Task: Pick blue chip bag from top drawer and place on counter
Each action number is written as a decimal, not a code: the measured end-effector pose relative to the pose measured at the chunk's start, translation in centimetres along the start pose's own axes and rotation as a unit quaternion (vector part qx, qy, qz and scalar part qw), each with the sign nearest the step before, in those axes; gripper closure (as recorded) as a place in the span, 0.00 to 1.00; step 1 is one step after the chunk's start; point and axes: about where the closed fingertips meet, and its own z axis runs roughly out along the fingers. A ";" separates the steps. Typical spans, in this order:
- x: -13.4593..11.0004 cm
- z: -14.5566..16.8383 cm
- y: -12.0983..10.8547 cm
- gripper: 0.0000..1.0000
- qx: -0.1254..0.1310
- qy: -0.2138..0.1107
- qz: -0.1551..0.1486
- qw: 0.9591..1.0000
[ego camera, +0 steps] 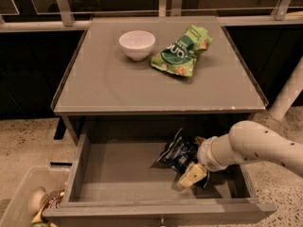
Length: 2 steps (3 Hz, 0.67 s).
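One blue chip bag (176, 151), crinkly dark foil, sits in the right half of the one open grey drawer (118, 174), long axis slanting from upper left down toward the front right. The cream tool (191, 176) is right at its lower edge; can't tell if it's gripping. Up on the flat grey tabletop (142, 86): one green chip bag (182, 56), one round white bowl (137, 44).
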 end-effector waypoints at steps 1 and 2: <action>0.0 0.0 0.0 0.00 0.000 0.000 0.000 1.000; 0.0 0.0 0.0 0.19 -0.001 0.000 0.000 1.000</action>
